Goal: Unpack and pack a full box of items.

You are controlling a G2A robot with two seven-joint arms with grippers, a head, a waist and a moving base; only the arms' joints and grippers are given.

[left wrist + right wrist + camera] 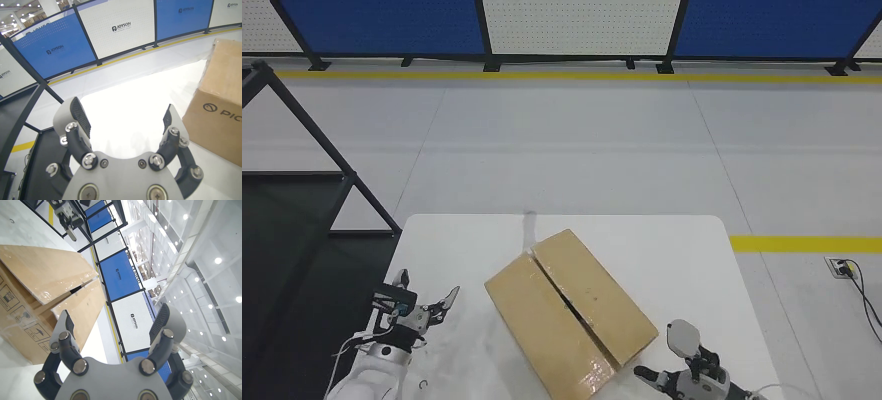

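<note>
Left gripper [122, 108]: my left wrist camera shows both ribbed pads [80, 113] spread wide, with bare white tabletop between them and nothing held. From above, this gripper [428, 290] hangs over the near left part of the table [682, 250], apart from the box, fingers pointing toward the far side.

Right gripper [115, 313]: its jaws also stand apart and carry nothing. In the top view I find it [662, 357] at the near right corner of the box, just beside it. A strip of table separates the fingers from the cardboard.

Box [567, 310]: a brown cardboard carton on the middle of the table, turned at an angle to the table's edges. Its two long top flaps are folded down and meet along a centre seam. Seen from my right wrist camera, the box [37, 275] has clear glossy tape on the flap ends. There the two flaps do not lie quite level, and a dark gap opens at the seam. My left wrist camera takes in one long side of the box [217, 94] resting flat on the tabletop. The contents are hidden from me.

Surroundings: a small open ring [422, 383] lies on the table near the left arm. A black metal frame [312, 140] stands off the table's left side. Blue and white perforated panels [582, 25] close the far end of the floor, with a yellow floor line [562, 75] running in front of them.
</note>
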